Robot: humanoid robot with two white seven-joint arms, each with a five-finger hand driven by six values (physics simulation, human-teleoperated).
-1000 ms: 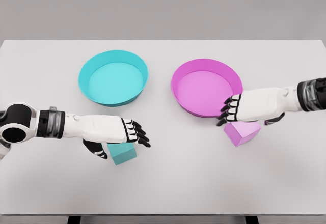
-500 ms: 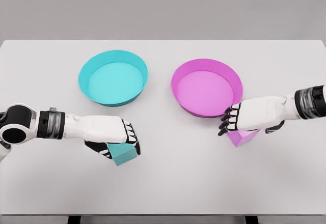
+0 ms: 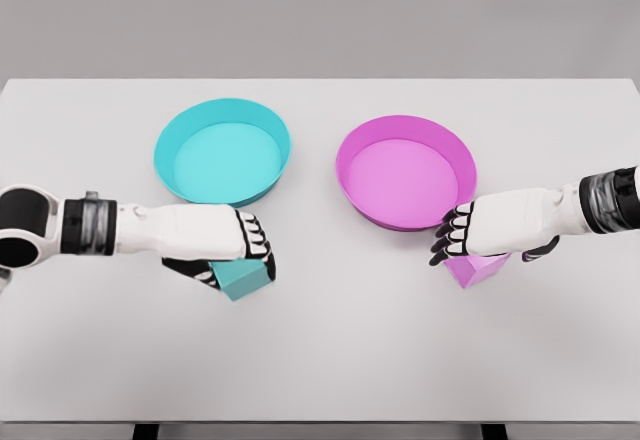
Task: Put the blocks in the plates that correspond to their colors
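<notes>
A teal block sits under my left hand, whose fingers are curled down over its top and far side, thumb on the near-left side. The block looks a little off the table, in front of the teal plate. My right hand covers the top of the pink block, fingers curled over its left side and thumb behind on the right. Only the lower front of the pink block shows. It lies just in front of the right part of the pink plate. Both plates hold nothing.
The white table runs from edge to edge. The two plates stand side by side on its back half, with a narrow gap between them. The table's front edge is near the bottom of the view.
My left fingers closed over the teal block, and hand and block then shifted slightly up toward the teal plate. My right hand came down onto the pink block and curled around it.
</notes>
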